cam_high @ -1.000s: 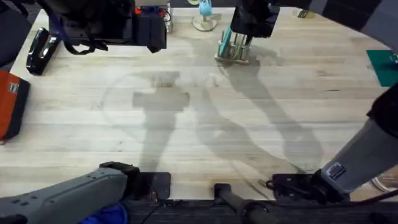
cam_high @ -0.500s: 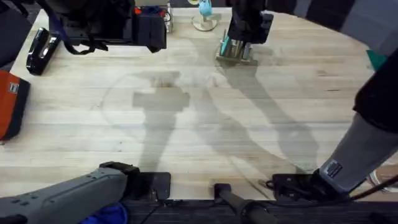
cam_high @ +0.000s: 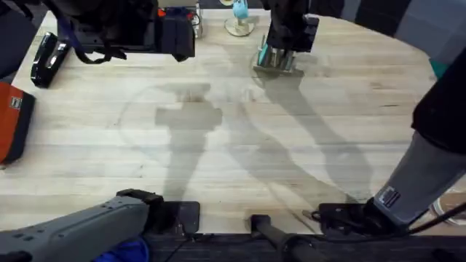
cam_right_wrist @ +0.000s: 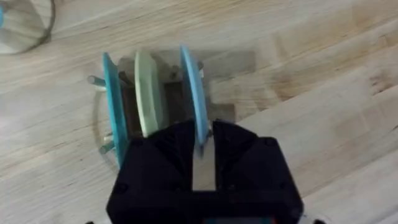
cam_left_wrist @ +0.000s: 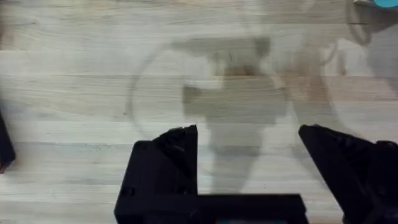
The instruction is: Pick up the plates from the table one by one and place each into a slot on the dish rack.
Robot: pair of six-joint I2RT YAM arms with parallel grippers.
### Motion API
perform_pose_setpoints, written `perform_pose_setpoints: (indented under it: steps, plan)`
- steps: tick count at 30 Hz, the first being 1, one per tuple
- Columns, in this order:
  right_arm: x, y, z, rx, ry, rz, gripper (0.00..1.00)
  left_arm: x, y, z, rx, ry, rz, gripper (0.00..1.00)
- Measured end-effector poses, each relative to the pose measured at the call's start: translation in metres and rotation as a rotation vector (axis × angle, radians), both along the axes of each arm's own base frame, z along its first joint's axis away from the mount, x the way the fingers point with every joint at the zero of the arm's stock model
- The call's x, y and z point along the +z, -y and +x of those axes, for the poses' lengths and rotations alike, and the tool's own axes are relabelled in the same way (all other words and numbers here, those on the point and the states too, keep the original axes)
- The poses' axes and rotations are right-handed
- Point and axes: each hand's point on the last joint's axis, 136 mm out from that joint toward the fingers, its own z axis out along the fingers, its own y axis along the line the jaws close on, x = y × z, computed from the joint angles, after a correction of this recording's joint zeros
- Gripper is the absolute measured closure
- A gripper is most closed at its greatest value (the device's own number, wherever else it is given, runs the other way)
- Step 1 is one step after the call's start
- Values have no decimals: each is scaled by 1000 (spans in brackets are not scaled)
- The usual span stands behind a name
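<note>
The dish rack (cam_high: pixel 277 67) stands at the back of the table (cam_high: pixel 306 153), right of centre. In the right wrist view the rack (cam_right_wrist: pixel 171 102) holds three upright plates: a teal one (cam_right_wrist: pixel 114 118), a pale green one (cam_right_wrist: pixel 147 93) and a light blue one (cam_right_wrist: pixel 191 81). My right gripper (cam_high: pixel 282 45) hangs directly over the rack, and its gripper (cam_right_wrist: pixel 200 146) is opening at the upper edge of the light blue plate, which stands in a slot. My left gripper (cam_high: pixel 177 35) hovers high at the back left; its gripper (cam_left_wrist: pixel 245 134) is open over bare wood.
A black device (cam_high: pixel 45 58) and an orange-red case (cam_high: pixel 11 120) lie at the left edge. A small stand with a blue piece (cam_high: pixel 239 20) is behind the rack. A green mat (cam_high: pixel 439 67) peeks in at the right edge.
My right gripper has settled lower over the rack with the light blue plate. The left arm has not moved.
</note>
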Motion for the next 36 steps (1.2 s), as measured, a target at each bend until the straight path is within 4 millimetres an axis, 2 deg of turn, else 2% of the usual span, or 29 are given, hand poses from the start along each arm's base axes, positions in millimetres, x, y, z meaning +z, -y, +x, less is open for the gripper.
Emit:
perform_pose_setpoints:
  steps: [3, 22, 26, 36]
  plan:
    - [0, 0, 0, 0, 0, 0, 774, 0, 0, 0, 0, 0, 0, 6]
    - [5, 1, 0, -1, 9, 1, 698, 0, 0, 0, 0, 0, 0, 5]
    - [26, 3, -4, -1, 42, 19, 677, 0, 0, 0, 0, 0, 0, 7]
    - [93, 10, -15, 12, 174, 82, 634, 0, 0, 0, 0, 0, 0, 6]
